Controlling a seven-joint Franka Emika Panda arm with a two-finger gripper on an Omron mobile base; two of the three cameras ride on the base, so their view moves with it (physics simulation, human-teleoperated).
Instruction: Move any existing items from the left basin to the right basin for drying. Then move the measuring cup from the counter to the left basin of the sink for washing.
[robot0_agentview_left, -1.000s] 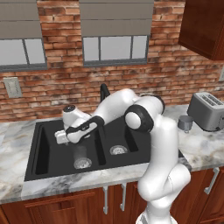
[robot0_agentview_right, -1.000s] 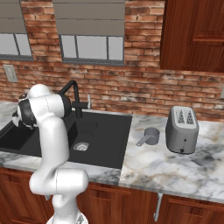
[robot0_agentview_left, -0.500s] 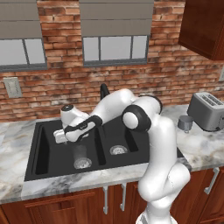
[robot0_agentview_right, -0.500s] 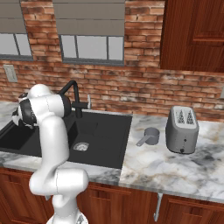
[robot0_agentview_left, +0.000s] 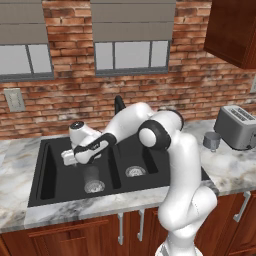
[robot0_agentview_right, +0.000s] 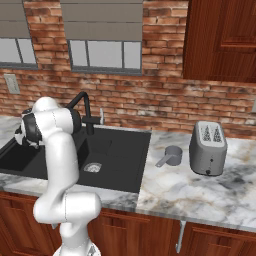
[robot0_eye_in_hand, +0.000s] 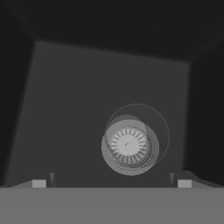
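Gripper: I see my gripper (robot0_eye_in_hand: 112, 183) spread wide, over the sink's (robot0_agentview_left: 47, 170) left basin.
Glass: a clear glass (robot0_agentview_left: 92, 179) upright on that basin's drain.
Cup: cup (robot0_agentview_right: 171, 155) on the counter (robot0_agentview_right: 200, 187), right of the sink.

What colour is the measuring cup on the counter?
Grey; the measuring cup shows best in the right base view.

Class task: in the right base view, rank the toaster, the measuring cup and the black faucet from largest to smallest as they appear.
1. Toaster, the bulkiest.
2. Black faucet, tall but thin, partly behind the arm, but plainly smaller than the toaster.
3. Measuring cup, clearly smallest.
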